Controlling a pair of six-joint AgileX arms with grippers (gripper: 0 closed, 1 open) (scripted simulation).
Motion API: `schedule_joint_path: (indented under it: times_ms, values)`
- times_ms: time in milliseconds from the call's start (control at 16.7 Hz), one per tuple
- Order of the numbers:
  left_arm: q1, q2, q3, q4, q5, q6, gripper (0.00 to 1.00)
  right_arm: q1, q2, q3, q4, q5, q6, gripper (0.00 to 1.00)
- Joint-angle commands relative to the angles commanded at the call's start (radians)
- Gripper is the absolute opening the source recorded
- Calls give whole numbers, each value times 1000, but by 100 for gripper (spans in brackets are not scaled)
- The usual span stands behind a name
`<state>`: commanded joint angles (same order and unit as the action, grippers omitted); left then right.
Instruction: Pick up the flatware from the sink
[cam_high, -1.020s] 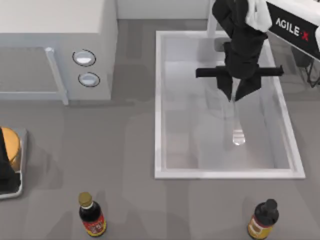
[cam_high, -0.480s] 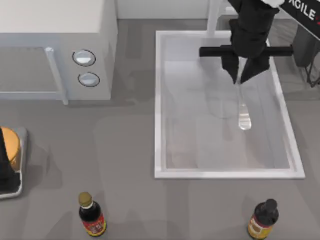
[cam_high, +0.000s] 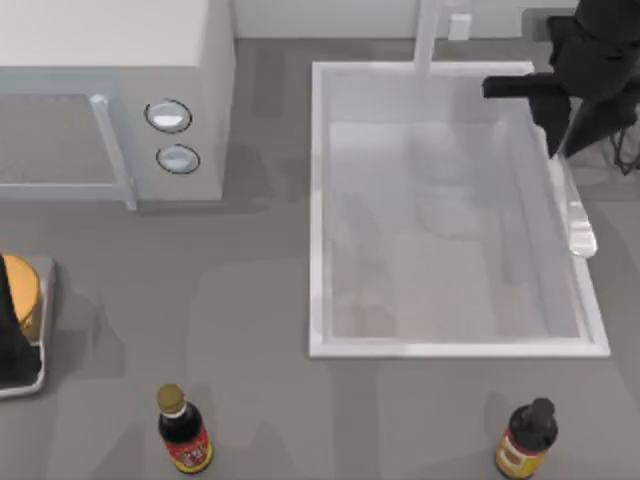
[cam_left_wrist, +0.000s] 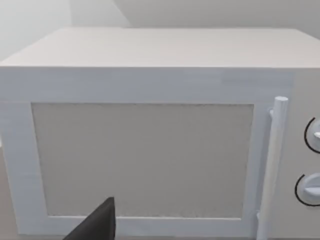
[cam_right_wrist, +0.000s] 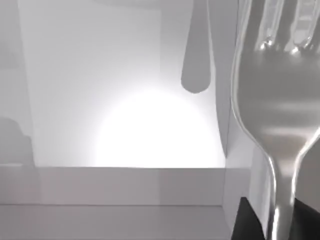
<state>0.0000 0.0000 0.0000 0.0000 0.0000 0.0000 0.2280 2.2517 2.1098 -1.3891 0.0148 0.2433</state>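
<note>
A grey tabletop (cam_high: 260, 300) was seen from above, with a large white rectangular sink (cam_high: 315, 200) with a raised rim set toward its right edge. At the sink's far right corner hung the black two-finger right gripper (cam_high: 575, 135), its fingers closed on the handle of the slim, shiny silver metal fork (cam_high: 574, 210). The fork's tines pointed toward the near edge of the table, its head lying over the sink's right rim rather than the basin floor. In the right wrist view, the fork (cam_right_wrist: 280, 100) hung lifted above the pale basin, casting a shadow on the floor below it.

The step in hand looked like the carry: the fork appeared lifted and was crossing the rim. The next move likely called for a firm grip and enough height to clear the rim.

The left gripper (cam_high: 12, 340) was parked at the left edge of the tabletop, facing a white boxy microwave (cam_left_wrist: 150, 130); whether its fingers were open could not be told. Two dark sauce bottles (cam_high: 183, 430) stood along the near edge.
</note>
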Motion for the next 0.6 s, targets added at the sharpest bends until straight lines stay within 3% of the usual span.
schedule_joint_path:
  times_ms: [360,600]
  values:
    - [0,0,0,0,0,0,100,-167,-405,-476,25,-9,-169,0]
    - [0,0,0,0,0,0,100,-247,-582,-658,35,-14,-251,0]
